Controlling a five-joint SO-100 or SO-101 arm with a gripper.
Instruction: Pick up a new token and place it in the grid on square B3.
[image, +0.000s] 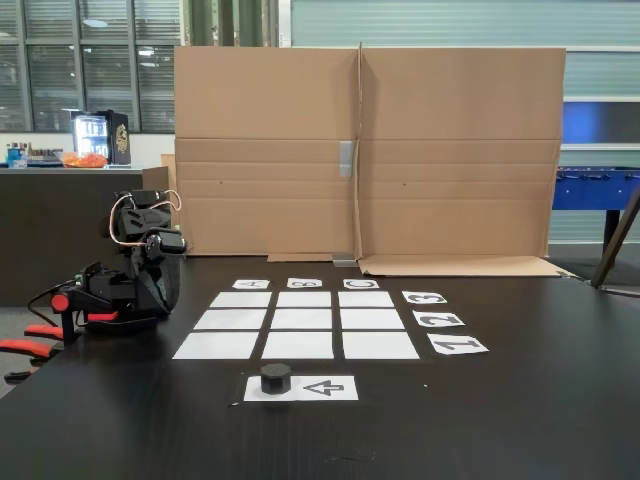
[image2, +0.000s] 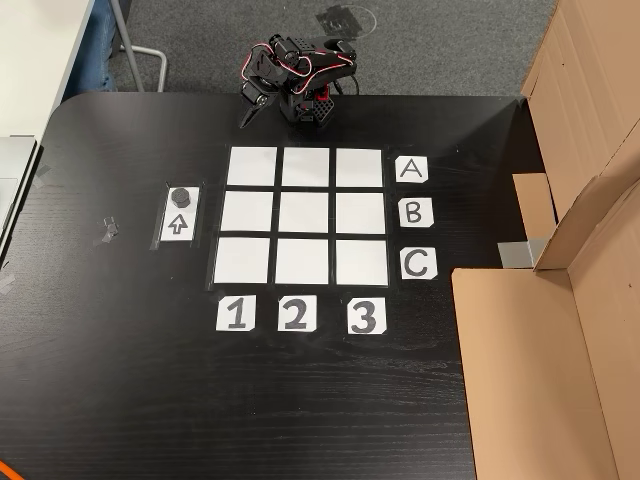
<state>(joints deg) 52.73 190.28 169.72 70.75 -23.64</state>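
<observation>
The token (image: 275, 377) is a short, chunky black puck with a matte skin and a slightly faceted rim. It stands on one end of a small white paper sheet (image: 335, 388) printed with a black outlined arrow, well apart from me. In a fixed view from above the token (image2: 180, 195) sits just above that arrow on the sheet (image2: 180, 225), to the left of the grid.

The grid (image2: 302, 214) is nine flat white paper rectangles in three rows of three, with narrow strips of dark tabletop showing between them. All nine lie bare. Square B3 (image2: 361, 212) is the middle one of the right-hand column in that view, level with the paper label B (image2: 415, 212) and above the label 3 (image2: 365, 316).

The table (image2: 120, 380) is black with a faint wood grain and a rounded corner. Plain brown corrugated cardboard (image: 365, 150) stands as a creased wall along its far edge in a fixed view from the front.

I am folded up at the table's edge beside the grid, a black plastic arm with red and white wires looped over it. My gripper (image2: 252, 112) points down toward the tabletop, holding nothing; my jaws are shut.
</observation>
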